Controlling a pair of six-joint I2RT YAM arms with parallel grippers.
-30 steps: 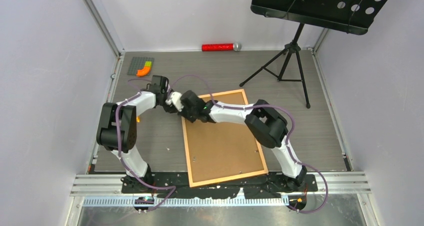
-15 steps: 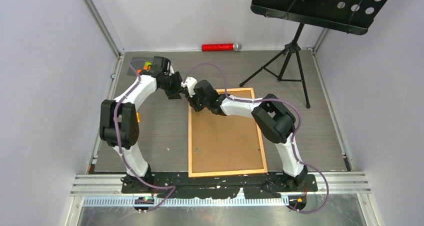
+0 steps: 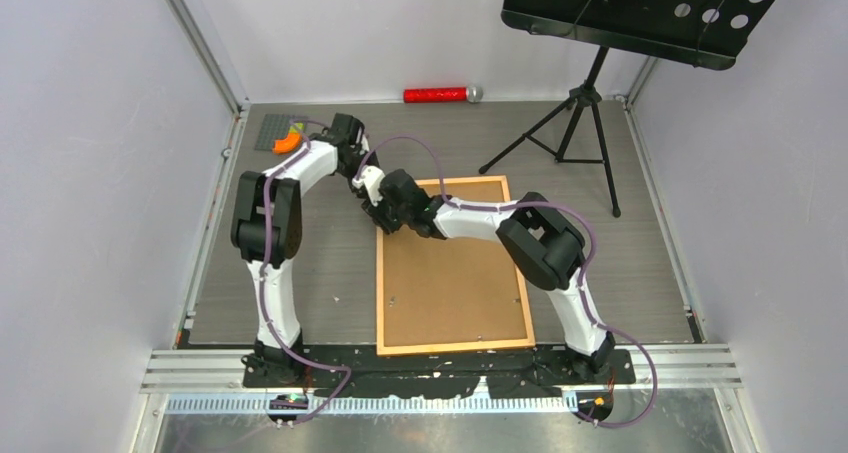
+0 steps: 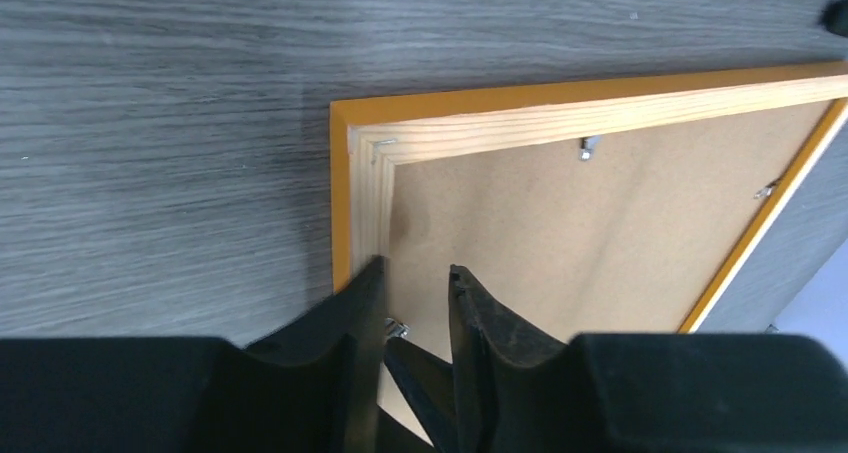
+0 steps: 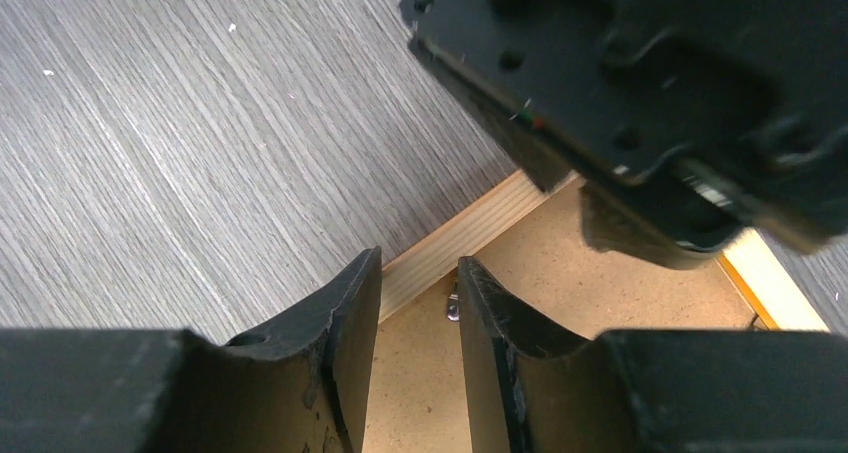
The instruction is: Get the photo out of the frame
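Note:
The frame (image 3: 455, 348), with a thin orange border, lies face down on the grey table. Its brown backing board (image 3: 450, 283) faces up and hides the photo. My left gripper (image 3: 376, 201) and right gripper (image 3: 386, 219) meet at the frame's far left corner. In the left wrist view the left gripper (image 4: 415, 278) is narrowly open over the wooden rail (image 4: 470, 133) and the board (image 4: 560, 233), with a metal tab (image 4: 397, 326) by its fingers. In the right wrist view the right gripper (image 5: 420, 273) is narrowly open astride a metal tab (image 5: 452, 308) at the rail (image 5: 470, 228), holding nothing.
A black music stand (image 3: 575, 123) stands at the back right, its tripod legs near the frame's far right corner. A red cylinder (image 3: 435, 95) lies by the back wall. A grey plate with an orange piece (image 3: 285, 138) sits at the back left. Walls close both sides.
The frame has turned from skewed to square with the table, its far end shifting right. Both grippers moved with the far left corner, and the left arm's elbow swung right.

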